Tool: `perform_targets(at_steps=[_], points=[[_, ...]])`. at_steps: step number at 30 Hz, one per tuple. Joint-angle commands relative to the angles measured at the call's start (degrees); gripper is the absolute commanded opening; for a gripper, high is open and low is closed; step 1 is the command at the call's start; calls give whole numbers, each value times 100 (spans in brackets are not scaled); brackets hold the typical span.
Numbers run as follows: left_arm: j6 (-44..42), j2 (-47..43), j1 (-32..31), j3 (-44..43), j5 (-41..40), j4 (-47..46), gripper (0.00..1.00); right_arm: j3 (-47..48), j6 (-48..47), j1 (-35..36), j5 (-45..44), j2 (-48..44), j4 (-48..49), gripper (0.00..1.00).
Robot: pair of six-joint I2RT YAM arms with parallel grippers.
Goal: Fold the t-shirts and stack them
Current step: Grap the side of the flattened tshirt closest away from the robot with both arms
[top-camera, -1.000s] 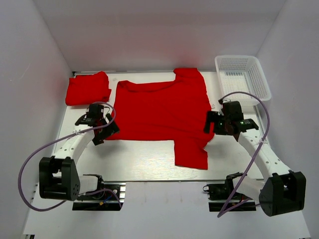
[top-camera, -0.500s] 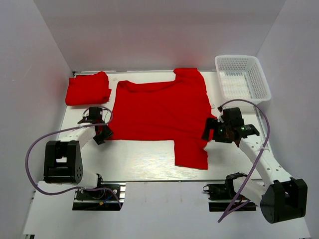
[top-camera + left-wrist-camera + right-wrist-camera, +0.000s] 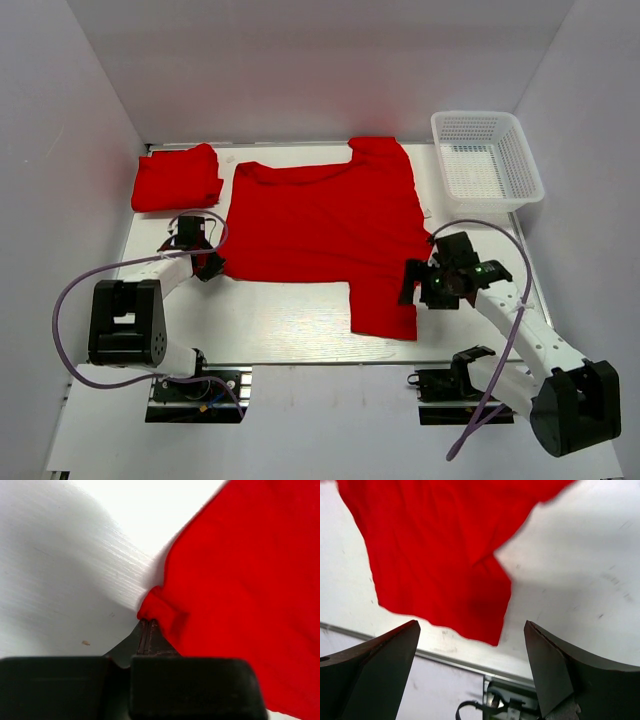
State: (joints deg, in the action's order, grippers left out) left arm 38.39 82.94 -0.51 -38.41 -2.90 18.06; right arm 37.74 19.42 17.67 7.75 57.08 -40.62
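A bright red t-shirt (image 3: 320, 225) lies spread flat in the middle of the table, one sleeve (image 3: 385, 310) pointing to the near edge. A second red t-shirt (image 3: 177, 178) lies folded at the back left. My left gripper (image 3: 212, 265) is at the spread shirt's near-left corner. In the left wrist view that gripper (image 3: 148, 623) is shut on the bunched corner of cloth (image 3: 156, 606). My right gripper (image 3: 412, 285) hovers by the near sleeve. In the right wrist view it (image 3: 470, 625) stands wide open over the sleeve's hem (image 3: 470, 615), holding nothing.
A white mesh basket (image 3: 487, 160) stands at the back right. The table's metal front rail (image 3: 465, 661) runs just below the sleeve, with the right arm's base and cables (image 3: 450, 385) beyond it. White walls close in the sides and back.
My left gripper has shut on the spread shirt's near-left corner. The right arm has moved toward the near edge, from the shirt's right side to the near sleeve, still open.
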Motion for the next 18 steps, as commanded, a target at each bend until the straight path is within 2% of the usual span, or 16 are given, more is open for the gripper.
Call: perform_targets(at_steps=[1,6,14,17,18], points=[[-77,22,-45,291,193,302,0,-196,404,297,130,-109,-420,90],[-130,-312,-45,414,193,417,0,-618,1002,790,17,-180,-315,90],[-130,-507,-45,581,263,417,0,-934,1933,1423,-502,250,528,90],[-130,-559,-45,633,263,417,0,-900,2241,1608,-749,461,538,85],[-130,-559,-45,633,315,417,0,-917,2337,1686,-931,479,520,79]])
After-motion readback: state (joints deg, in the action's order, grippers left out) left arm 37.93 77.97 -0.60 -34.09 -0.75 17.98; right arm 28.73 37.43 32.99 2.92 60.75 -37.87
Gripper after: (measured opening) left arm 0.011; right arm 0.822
